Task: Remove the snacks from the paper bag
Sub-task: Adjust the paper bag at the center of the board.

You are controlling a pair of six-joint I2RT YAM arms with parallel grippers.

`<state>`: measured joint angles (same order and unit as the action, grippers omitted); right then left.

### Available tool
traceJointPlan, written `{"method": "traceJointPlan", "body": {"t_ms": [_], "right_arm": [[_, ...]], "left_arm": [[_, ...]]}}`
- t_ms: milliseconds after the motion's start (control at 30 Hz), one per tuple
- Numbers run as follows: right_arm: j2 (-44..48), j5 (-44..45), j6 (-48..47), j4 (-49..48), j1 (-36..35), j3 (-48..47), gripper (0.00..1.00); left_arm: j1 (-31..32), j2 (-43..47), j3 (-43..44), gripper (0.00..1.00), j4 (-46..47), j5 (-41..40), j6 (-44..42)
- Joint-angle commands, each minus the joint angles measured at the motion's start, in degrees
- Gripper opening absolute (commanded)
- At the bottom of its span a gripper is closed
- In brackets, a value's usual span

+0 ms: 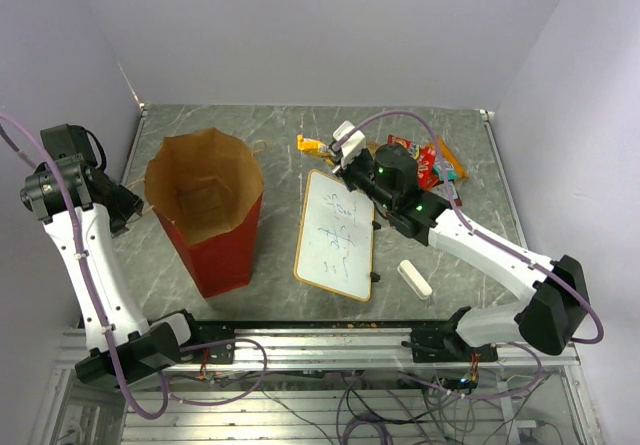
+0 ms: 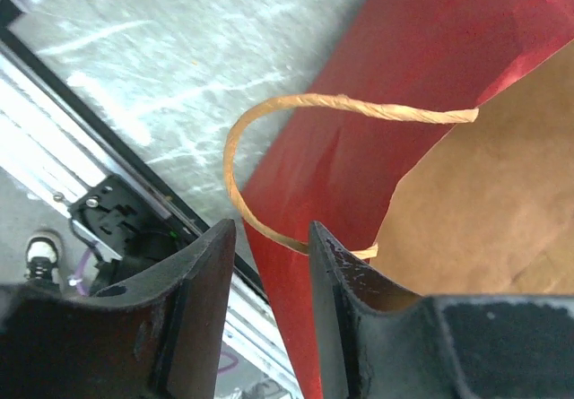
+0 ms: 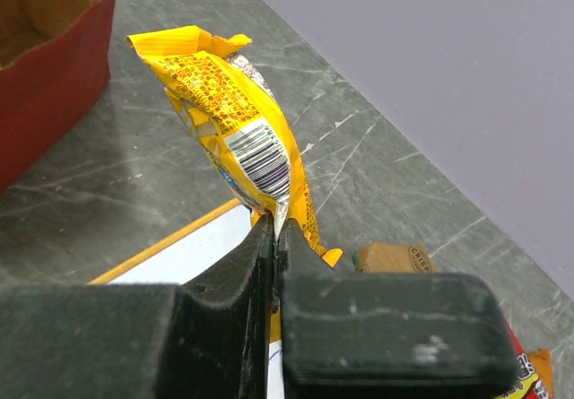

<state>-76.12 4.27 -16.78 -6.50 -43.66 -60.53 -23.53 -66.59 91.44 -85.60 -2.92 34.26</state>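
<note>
The paper bag [image 1: 205,205] stands upright and open at the left, red outside and brown inside, with nothing visible in it from above. My left gripper [image 1: 133,208] is at the bag's left rim. In the left wrist view it [image 2: 269,233] is open, with the red bag wall [image 2: 377,103] and a string handle [image 2: 269,112] lying between and beyond the fingers. My right gripper [image 1: 342,157] is shut on a yellow packet [image 3: 238,117], held above the whiteboard's far end; the packet also shows from above [image 1: 312,145]. Other snacks [image 1: 430,163] lie in a pile at the back right.
A wood-framed whiteboard [image 1: 337,233] lies flat in the middle, right of the bag. A white eraser block [image 1: 414,278] lies near the front right. A brown packet [image 3: 395,257] lies on the table beyond my right gripper. Walls close in at the back and sides.
</note>
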Motion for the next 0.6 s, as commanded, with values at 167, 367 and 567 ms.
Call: {"method": "traceJointPlan", "body": {"t_ms": [167, 367, 567], "right_arm": [[-0.35, -0.57, -0.39, -0.45, 0.33, -2.21, 0.00], [-1.40, -1.17, -0.98, -1.61, 0.34, -1.20, 0.00], [-4.87, -4.91, -2.60, -1.36, 0.34, -3.34, 0.00]], "left_arm": [[0.06, 0.58, 2.94, 0.45, -0.53, -20.43, -0.07], [-0.20, -1.60, 12.75, 0.67, -0.37, -18.27, -1.45], [-0.27, -2.64, 17.84, 0.76, -0.07, -14.30, -0.62]]}}
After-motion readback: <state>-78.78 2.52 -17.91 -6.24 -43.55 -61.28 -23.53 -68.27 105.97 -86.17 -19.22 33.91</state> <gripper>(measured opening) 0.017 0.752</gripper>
